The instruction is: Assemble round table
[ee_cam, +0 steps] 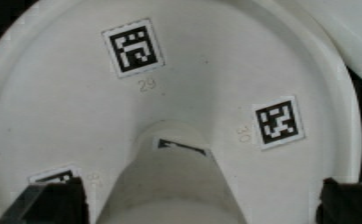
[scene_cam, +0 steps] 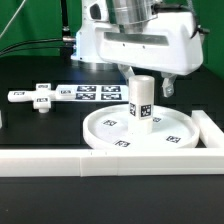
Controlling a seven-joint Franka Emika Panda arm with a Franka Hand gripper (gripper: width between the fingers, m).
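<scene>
The round disc [scene_cam: 172, 136] lies flat on the black table, rim up, with tags on its inner face. The short cylinder leg [scene_cam: 142, 103] stands upright at the disc's centre. My gripper [scene_cam: 148, 80] hangs straight over the leg, open, its fingers on either side of the leg's top and apart from it. In the wrist view the leg [ee_cam: 213, 185] rises between the two dark fingers [ee_cam: 45, 200] with a gap on each side, and the disc [ee_cam: 178, 90] fills the picture behind it. The cross-shaped base [scene_cam: 38, 96] lies on the table at the exterior view's left.
The marker board [scene_cam: 95, 94] lies flat behind the disc, between it and the cross-shaped base. A long white border bar [scene_cam: 100, 165] runs along the front of the table, and another [scene_cam: 212, 130] closes the exterior view's right side next to the disc.
</scene>
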